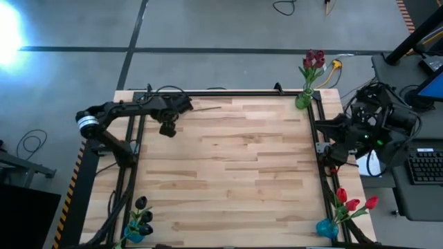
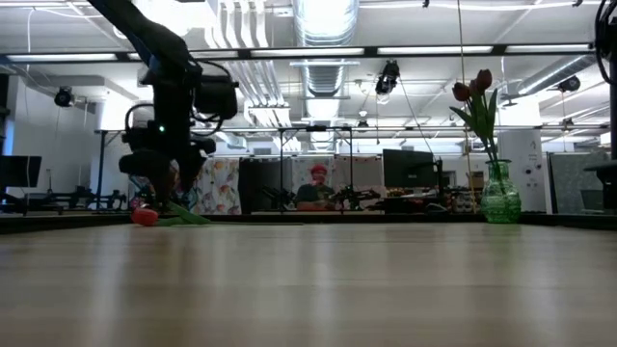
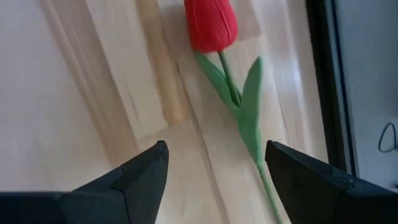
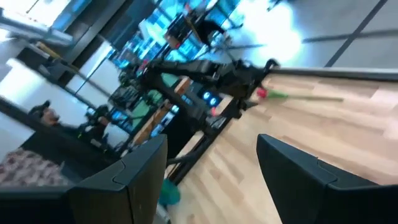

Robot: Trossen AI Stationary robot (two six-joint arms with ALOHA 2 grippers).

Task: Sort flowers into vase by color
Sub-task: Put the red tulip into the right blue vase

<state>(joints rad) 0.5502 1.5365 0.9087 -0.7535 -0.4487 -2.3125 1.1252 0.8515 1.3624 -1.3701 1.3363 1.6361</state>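
Red tulip-like flower (image 3: 211,25) on a thin green stem lay flat on the pale wooden table (image 1: 228,166), near its far edge toward the far-left corner.
Left gripper (image 1: 167,129) hovered just above it, fingers spread and empty, stem running out lengthwise between them; the right gripper (image 4: 211,171), also released, waited well apart at the table's right edge.
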